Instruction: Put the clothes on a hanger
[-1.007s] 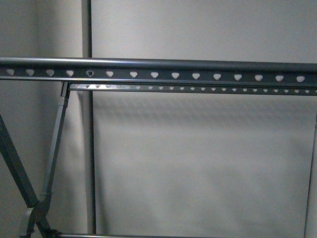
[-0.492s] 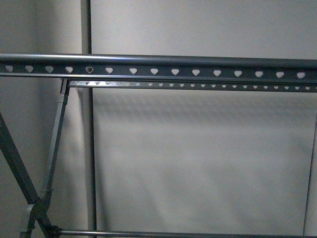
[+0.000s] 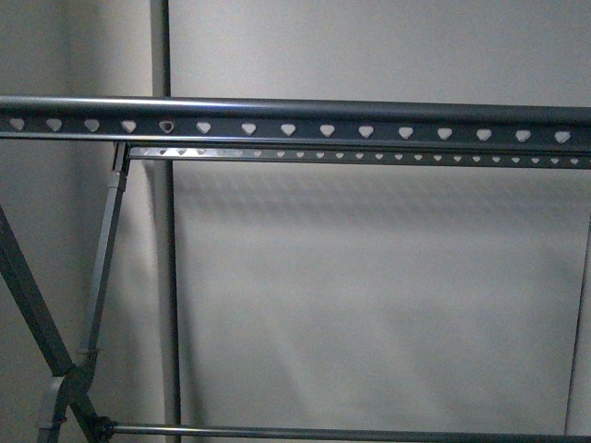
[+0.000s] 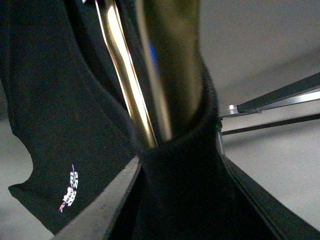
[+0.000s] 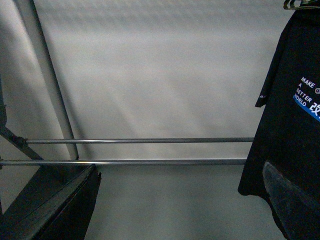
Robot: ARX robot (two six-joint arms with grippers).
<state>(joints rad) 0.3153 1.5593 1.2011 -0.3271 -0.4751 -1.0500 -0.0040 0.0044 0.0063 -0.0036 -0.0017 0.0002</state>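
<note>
The hanger [image 3: 305, 125], a grey rack rail with a row of heart-shaped holes, runs across the front view, with a second rail [image 3: 369, 155] behind it. No gripper shows there. In the left wrist view my left gripper [image 4: 177, 167] is shut on bunched black cloth of the clothes [image 4: 60, 115], with shiny coat-hanger wire [image 4: 125, 80] running through it. In the right wrist view the clothes [image 5: 295, 125] hang at the far right, printed text showing, from a small metal hook [image 5: 296, 4]. My right gripper [image 5: 175, 210] is open and empty, with one finger [image 5: 295, 200] in front of the shirt's hem.
The rack's slanted legs [image 3: 37, 323] and a low crossbar [image 3: 351, 433] stand at the left and bottom of the front view. Two thin horizontal bars [image 5: 135, 141] cross the right wrist view. A plain grey wall [image 3: 388, 295] lies behind the rack.
In the front view the rack has shifted slightly upward, and the low crossbar shows more at the bottom edge.
</note>
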